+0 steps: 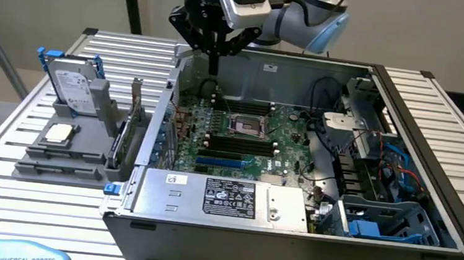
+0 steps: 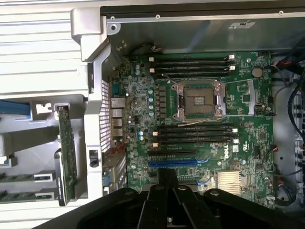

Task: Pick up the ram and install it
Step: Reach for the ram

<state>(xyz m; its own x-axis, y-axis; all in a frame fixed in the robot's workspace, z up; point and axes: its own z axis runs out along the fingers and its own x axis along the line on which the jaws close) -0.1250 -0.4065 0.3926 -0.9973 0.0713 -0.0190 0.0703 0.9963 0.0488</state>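
My tool (image 1: 214,68) (image 2: 167,177) is shut, finger against finger, and points straight down above the back corner of the computer case (image 1: 290,237) on the exterior view's left, over the motherboard and clear of everything inside. Below it lies the green motherboard (image 1: 289,148) (image 2: 238,95), with the square processor socket (image 1: 247,127) (image 2: 198,100) near its middle. Long black memory slots (image 2: 195,133) run in a row on one side of the socket and more of them on the other; all stand bare. A blue slot (image 2: 174,163) sits just beyond the nearer row. At the front of the case is the silver power supply (image 1: 226,198) with its label. Outside the case, on the exterior view's left, a gray holder (image 1: 46,171) rests on the slatted tabletop (image 1: 2,205). It carries a hard drive (image 1: 76,87) propped upright at the back, a small square silver chip (image 1: 59,132) lying flat in front of that, and a green expansion card (image 2: 66,157) standing on edge next to the case wall. The ram (image 2: 21,177) lies in that holder too, a narrow green stick with a second one like it just beside it, well apart from my tool and untouched.
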